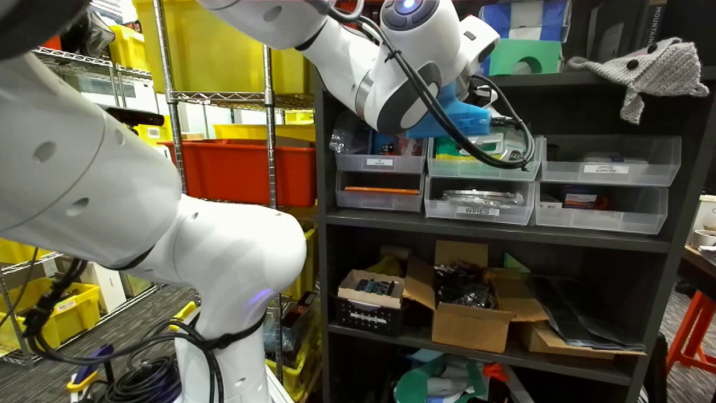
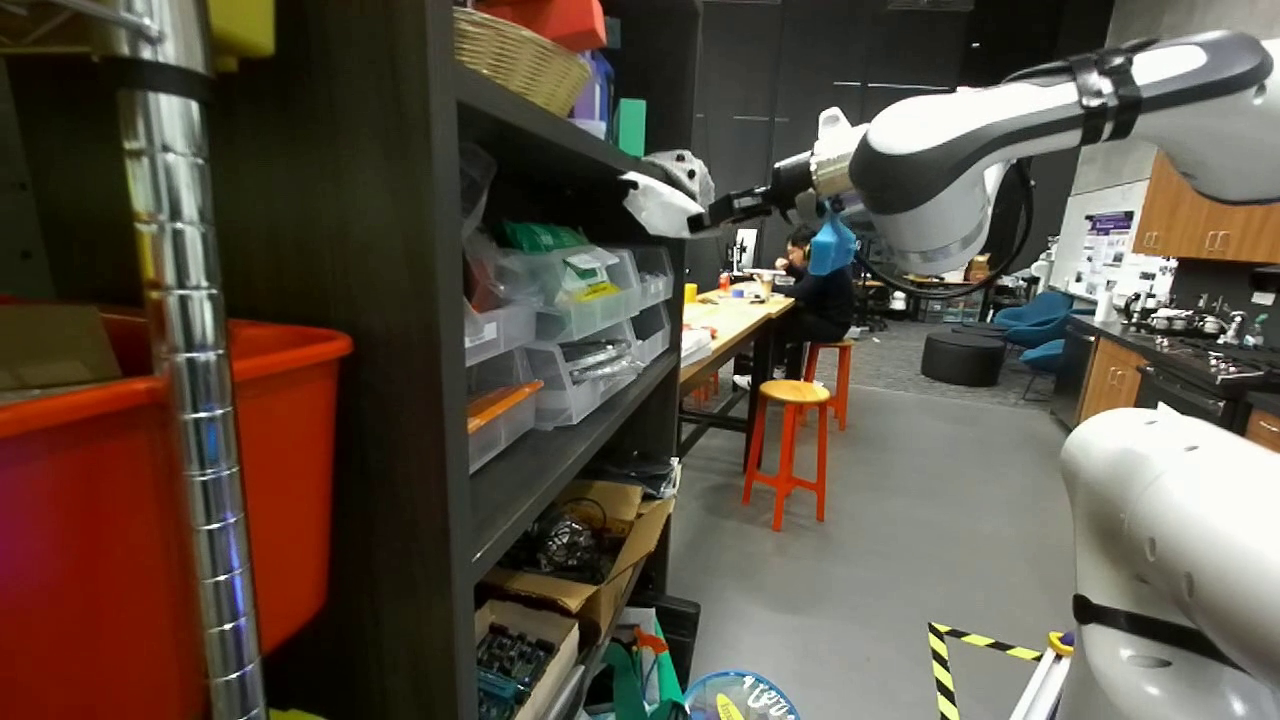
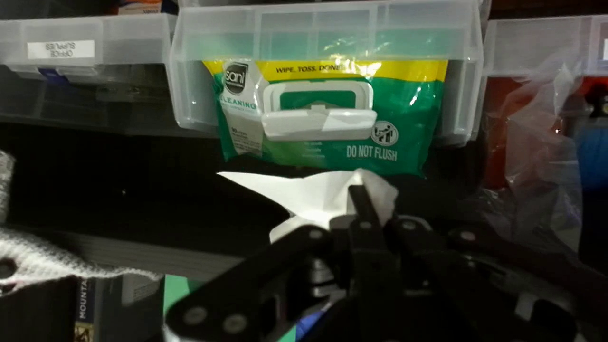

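Note:
My gripper [image 3: 363, 204] is shut on a thin white wipe [image 3: 308, 194], which hangs out on both sides of the fingertips. In an exterior view the gripper [image 2: 706, 217] holds the wipe [image 2: 660, 207] in front of the shelf, at its upper part. A green and yellow pack of cleaning wipes [image 3: 408, 123] lies in a clear plastic bin [image 3: 209, 35] just beyond the wipe in the wrist view. The pack's white flip lid [image 3: 318, 124] appears open. The pack also shows in both exterior views [image 1: 447, 146] [image 2: 545, 237]. In an exterior view the wrist and cables hide the fingers.
The dark shelf unit [image 1: 391, 221] holds clear bins in two rows, including an office supplies bin [image 1: 609, 168] and a wires bin [image 1: 478, 211]. A grey knitted toy [image 1: 654, 70] hangs over the upper shelf edge. Cardboard boxes [image 1: 470, 327] sit below. A red bin [image 1: 240, 173] stands beside.

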`<state>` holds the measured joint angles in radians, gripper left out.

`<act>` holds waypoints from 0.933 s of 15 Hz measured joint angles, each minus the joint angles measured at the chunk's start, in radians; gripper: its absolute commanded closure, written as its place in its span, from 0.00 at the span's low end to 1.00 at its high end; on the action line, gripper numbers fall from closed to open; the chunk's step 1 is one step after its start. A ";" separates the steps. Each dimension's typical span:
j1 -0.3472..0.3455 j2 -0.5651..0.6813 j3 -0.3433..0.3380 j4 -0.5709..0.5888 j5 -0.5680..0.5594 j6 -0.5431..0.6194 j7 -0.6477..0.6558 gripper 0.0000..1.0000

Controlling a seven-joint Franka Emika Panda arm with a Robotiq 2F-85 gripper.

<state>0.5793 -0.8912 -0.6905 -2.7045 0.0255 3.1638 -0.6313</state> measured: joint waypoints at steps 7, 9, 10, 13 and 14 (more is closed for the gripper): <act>-0.115 -0.046 0.142 -0.067 -0.120 0.111 0.166 0.99; -0.150 -0.056 0.183 -0.070 -0.142 0.116 0.196 0.99; -0.164 -0.058 0.204 -0.070 -0.148 0.117 0.207 0.99; -0.210 -0.059 0.276 -0.069 -0.155 0.126 0.240 0.99; -0.230 -0.058 0.305 -0.069 -0.155 0.127 0.253 0.99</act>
<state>0.3496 -0.9490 -0.3854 -2.7737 -0.1291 3.2913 -0.3788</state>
